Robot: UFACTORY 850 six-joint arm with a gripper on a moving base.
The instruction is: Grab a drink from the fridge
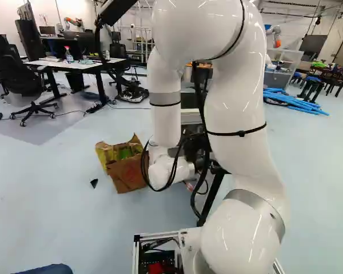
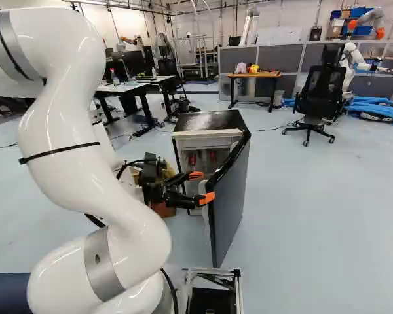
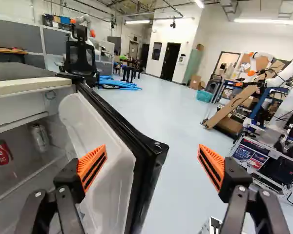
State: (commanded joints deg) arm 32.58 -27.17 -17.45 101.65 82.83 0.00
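The gripper [image 2: 201,187] stood spread wide. Beyond one finger, a red can [image 3: 0,152] and silver can [image 3: 39,137] sat inside the fridge [image 2: 209,120].

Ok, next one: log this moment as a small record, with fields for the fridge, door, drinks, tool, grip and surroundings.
fridge: upright on the floor
door: open
drinks: red can and silver can, both inside the fridge
tool: open, door edge showing between its spread fingers
contact with door: cannot tell
grip: holding nothing
drink grabbed: not yet
nearby: brown bag on the floor
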